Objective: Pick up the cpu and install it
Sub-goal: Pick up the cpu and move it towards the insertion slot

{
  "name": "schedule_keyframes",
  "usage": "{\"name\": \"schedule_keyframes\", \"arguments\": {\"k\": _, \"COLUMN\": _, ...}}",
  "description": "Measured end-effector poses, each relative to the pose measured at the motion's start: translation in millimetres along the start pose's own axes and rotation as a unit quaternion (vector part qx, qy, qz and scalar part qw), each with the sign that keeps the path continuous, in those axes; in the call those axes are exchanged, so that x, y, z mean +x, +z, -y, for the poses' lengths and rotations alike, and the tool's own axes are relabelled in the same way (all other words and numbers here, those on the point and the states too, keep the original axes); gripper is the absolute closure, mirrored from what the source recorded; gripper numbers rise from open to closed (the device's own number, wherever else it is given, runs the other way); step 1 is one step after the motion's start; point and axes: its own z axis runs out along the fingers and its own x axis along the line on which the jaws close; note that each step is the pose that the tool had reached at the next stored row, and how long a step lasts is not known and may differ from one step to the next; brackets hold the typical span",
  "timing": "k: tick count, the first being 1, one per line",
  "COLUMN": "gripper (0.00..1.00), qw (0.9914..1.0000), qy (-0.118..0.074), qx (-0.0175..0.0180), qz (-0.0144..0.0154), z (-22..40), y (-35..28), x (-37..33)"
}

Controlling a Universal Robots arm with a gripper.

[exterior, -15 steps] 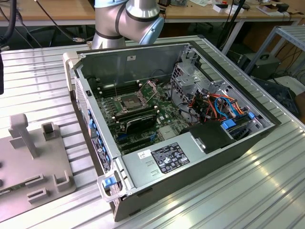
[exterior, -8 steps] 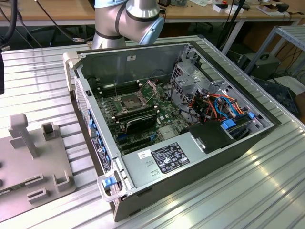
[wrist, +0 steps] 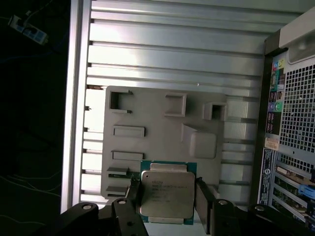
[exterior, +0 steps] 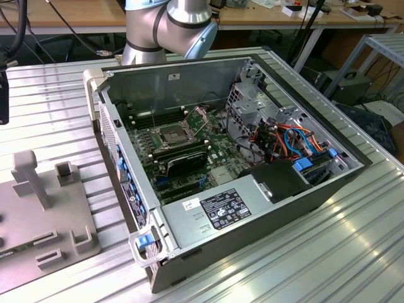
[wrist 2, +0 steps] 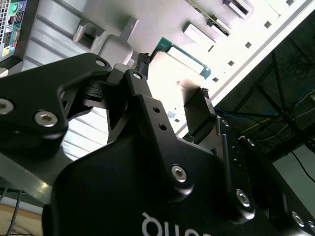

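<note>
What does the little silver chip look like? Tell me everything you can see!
The cpu is a small flat square: a dull silver-grey metal lid with faint print, on a thin green board that peeks out round the edges. It is level, metal side up, in the air above the pale grey holder plate. The black tool grips it.

Even room light, harsh glare in wrist views

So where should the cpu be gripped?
By two opposite edges of the cpu, coming straight down from above: it is flat and thin, held in the gripper above the grey tray, metal top up.
</note>
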Motion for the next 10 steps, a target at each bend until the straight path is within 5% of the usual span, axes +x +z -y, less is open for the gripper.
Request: {"name": "schedule_keyframes", "arguments": {"k": 10, "gripper": 0.45, "qw": 1.00000, "qy": 0.000, "qx": -0.0001, "qz": 0.0001, "z": 0.0, "y": -0.3, "x": -0.2}}
